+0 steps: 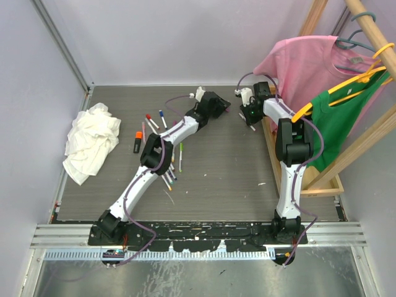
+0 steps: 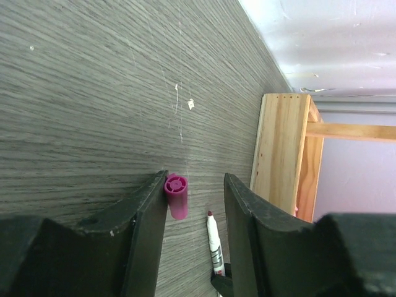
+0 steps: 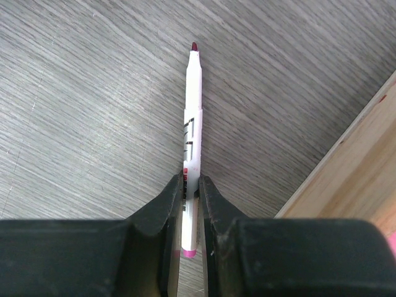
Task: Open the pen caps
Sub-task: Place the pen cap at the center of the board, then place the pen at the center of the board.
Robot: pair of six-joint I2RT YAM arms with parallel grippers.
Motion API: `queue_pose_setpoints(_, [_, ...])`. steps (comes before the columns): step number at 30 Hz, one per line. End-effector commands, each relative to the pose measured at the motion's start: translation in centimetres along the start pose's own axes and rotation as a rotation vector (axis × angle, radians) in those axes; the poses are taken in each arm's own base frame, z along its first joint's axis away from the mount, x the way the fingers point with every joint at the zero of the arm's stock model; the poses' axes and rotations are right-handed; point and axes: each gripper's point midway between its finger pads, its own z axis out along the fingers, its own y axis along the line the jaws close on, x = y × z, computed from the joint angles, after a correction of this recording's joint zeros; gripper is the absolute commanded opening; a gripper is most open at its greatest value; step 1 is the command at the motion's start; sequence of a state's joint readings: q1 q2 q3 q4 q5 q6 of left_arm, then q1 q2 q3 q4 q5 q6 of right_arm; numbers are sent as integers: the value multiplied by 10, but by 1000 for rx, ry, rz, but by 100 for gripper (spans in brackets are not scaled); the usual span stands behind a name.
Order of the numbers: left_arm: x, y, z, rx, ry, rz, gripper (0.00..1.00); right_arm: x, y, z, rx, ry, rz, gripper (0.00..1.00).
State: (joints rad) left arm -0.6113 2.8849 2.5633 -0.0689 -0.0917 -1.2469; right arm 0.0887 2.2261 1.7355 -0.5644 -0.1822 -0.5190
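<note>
**Position of parts.** The right gripper (image 3: 190, 180) has its fingers closed tight on the white pen (image 3: 193, 111), clamping the barrel near its rear end. The dark red tip is bare and points away from the wrist, above the table (image 1: 223, 173). The left gripper (image 2: 196, 182) stands with its fingers wide apart. The magenta cap (image 2: 176, 197) sits against the inner face of one finger and clear of the other. The pictures do not show whether it rests on the table or clings to that finger. The wooden frame (image 2: 281, 154) stands just beyond. Other pens (image 1: 153, 122) lie on the table to the left of the left arm, some with coloured caps (image 1: 148, 116) fitted.

**Handling properties (judged).**
- The cap is a small hollow cylinder of hard plastic: very light, stiff and smooth. It is likely to roll on its side and to slip from a loose pinch.
- It seats on the barrel by friction, so it should come off with a straight pull along the pen axis. A sideways pull risks bending the thin barrel or twisting it in the grip.

**Grip points (judged).**
- Cap: across the round side wall at mid-length, not at the open mouth.
- Barrel: on the white shaft, well back from the cap, held firmly.
</note>
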Motion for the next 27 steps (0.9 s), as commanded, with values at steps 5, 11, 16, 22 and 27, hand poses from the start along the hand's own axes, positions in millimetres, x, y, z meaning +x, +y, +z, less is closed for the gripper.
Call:
queue_pose_setpoints(5, [-10, 25, -13, -151, 20, 108, 52, 11, 12, 2, -53, 41, 15, 18])
queue_pose_setpoints(11, [-13, 17, -15, -132, 36, 142, 59, 7, 16, -1, -74, 29, 13, 19])
queue_pose_setpoints(16, [-18, 5, -18, -98, 47, 168, 63, 7, 17, -1, -81, 25, 13, 19])
queue_pose_setpoints(22, [-31, -2, -20, -71, 56, 187, 68, 7, 18, 0, -87, 26, 16, 19])
queue_pose_setpoints(27, [-33, -10, -22, -40, 69, 169, 73, 6, 18, -1, -91, 21, 19, 19])
